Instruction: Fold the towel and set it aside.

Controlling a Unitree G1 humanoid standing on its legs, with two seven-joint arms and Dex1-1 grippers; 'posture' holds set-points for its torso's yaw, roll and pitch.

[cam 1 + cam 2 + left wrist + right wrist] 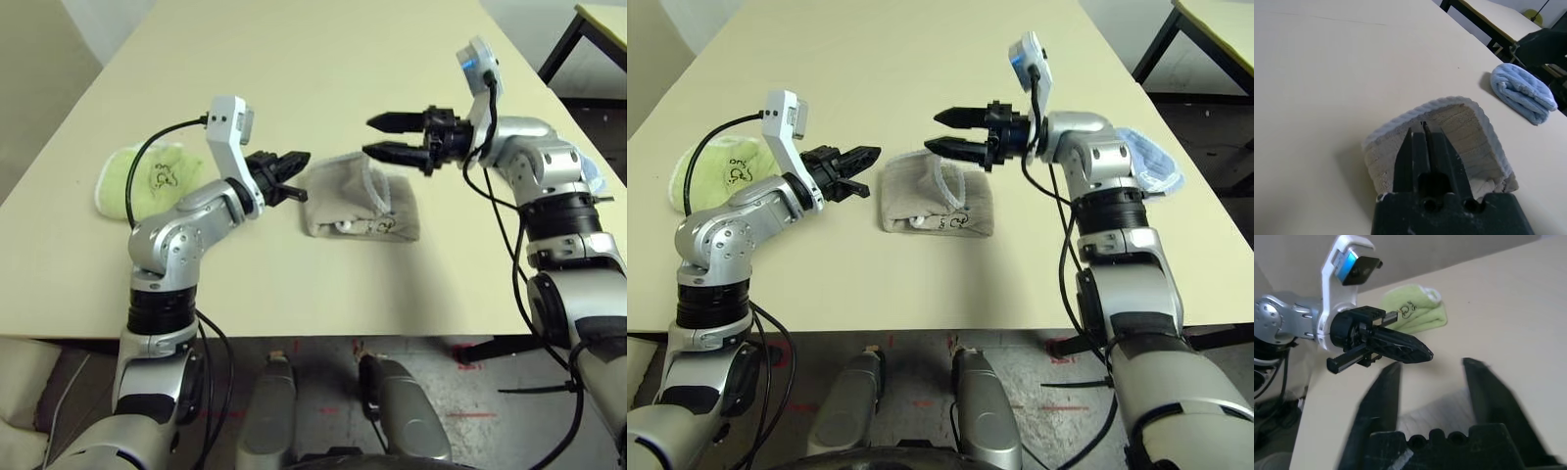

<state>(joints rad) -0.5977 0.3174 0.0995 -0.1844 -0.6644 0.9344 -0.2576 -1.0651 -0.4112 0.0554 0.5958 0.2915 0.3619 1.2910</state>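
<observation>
The towel (361, 201) lies near the middle of the bench (323, 69), already doubled into a small bundle with its white-stitched edge curling upward, so the fold looks mostly done and what remains, by my judgement, is tidying and moving it aside. The left gripper (290, 176) hangs just beside the towel's left end with its two fingers pressed together and nothing between them. The right gripper (389, 137) hovers level above the towel's far edge, fingers parted, holding nothing. A green towel (147, 176) sits folded at the left of the bench, probably where finished pieces go. The left wrist view adds a folded blue towel (1523, 92) well apart from the beige one, and shows the bundle's arched, hollow top.
</observation>
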